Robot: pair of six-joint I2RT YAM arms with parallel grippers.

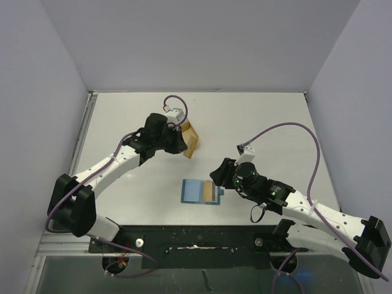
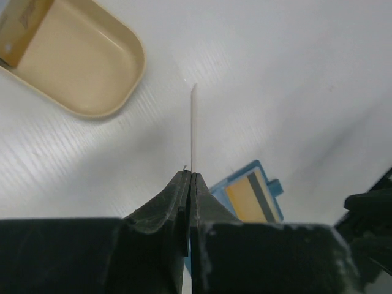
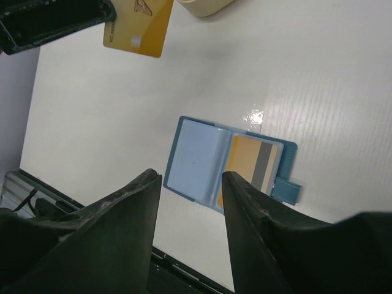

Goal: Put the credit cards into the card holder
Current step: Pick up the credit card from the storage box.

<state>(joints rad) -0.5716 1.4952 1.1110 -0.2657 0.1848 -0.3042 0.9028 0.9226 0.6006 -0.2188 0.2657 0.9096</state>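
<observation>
Left tool (image 2: 190, 176) pinched a tan card (image 3: 138, 24) edge-on, well apart from the card holder (image 3: 193, 162) near the tabletop (image 1: 257, 122) edge; right tool (image 3: 191, 179) spread above.

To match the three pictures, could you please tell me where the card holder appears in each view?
Top external: the card holder lies open at lower centre, between the two arms.
Left wrist: it is at lower right of centre, with only its tabbed half showing.
Right wrist: it lies open at centre, tab to the right.
Shared landmark: the orange card with a grey stripe, in the holder's tabbed half.
</observation>
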